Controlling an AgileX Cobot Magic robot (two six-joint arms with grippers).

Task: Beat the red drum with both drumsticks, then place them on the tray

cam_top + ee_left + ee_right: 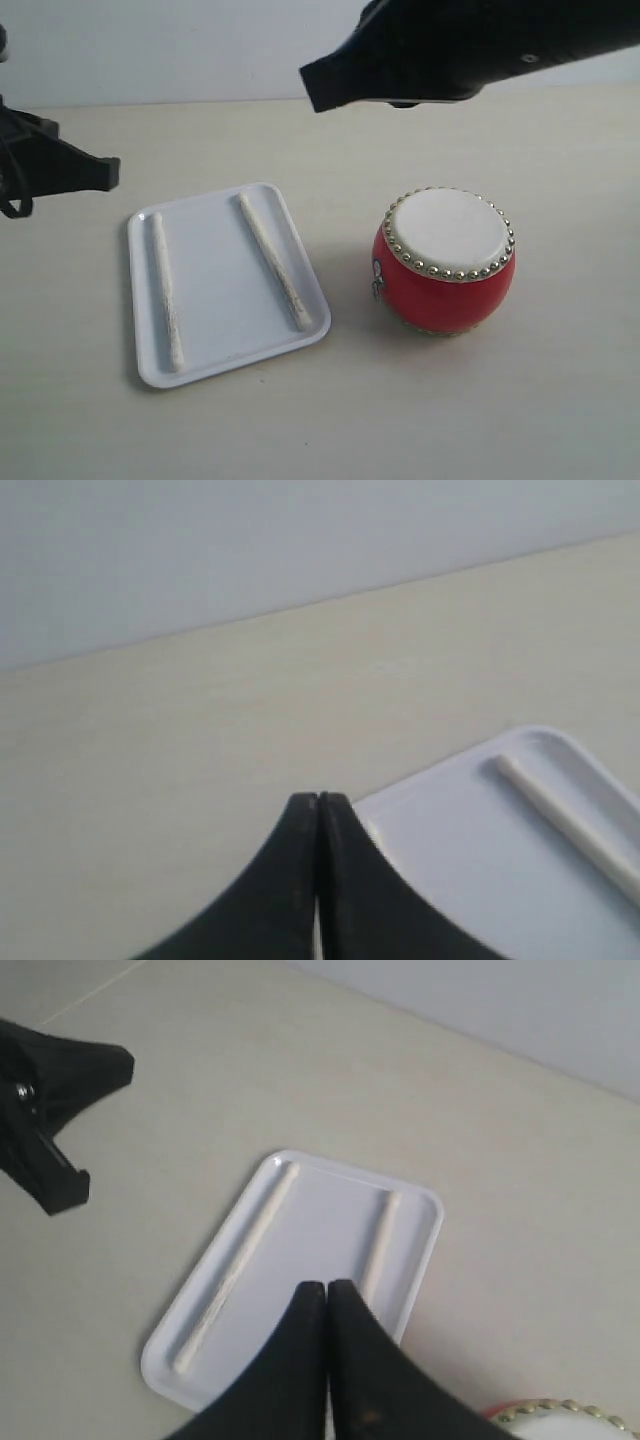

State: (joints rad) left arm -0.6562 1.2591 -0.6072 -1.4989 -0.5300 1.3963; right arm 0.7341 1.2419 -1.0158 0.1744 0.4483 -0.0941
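Observation:
The red drum (445, 262) with its cream skin stands upright on the table, right of the white tray (215, 300). Both drumsticks lie in the tray, one along its left side (166, 290) and one slanting along its right side (272, 262). My right gripper (312, 88) hangs shut and empty high above the table with the tray ahead of it; its own view shows the jaws pressed together (326, 1287) over the tray (320, 1225). At the far left my left gripper (108, 172) is shut and empty, tips (318, 800) near a tray corner (470, 860).
A pale wall rises behind the cream table (520, 420). The drum's studded rim (560, 1412) shows just beside my right gripper in the right wrist view. The left gripper (60, 1090) appears beyond the tray there.

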